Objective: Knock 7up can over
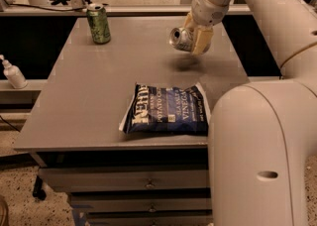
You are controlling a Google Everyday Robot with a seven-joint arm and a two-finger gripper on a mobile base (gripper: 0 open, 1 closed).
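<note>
My gripper [192,40] hangs above the back right part of the grey table [89,101]. It is shut on the 7up can [179,37], a silver-grey can held tilted on its side. The can's silver top faces left toward the camera, and its body is partly hidden by the yellowish fingers [203,39]. The can is off the table; its shadow [183,64] lies just below. A darker green can [98,23] stands upright at the back left, far from the gripper.
A blue chip bag [167,116] lies flat near the table's front edge, in front of the gripper. My white arm and body [262,150] fill the right side. A white bottle [13,74] stands on a ledge to the left. Drawers sit under the table.
</note>
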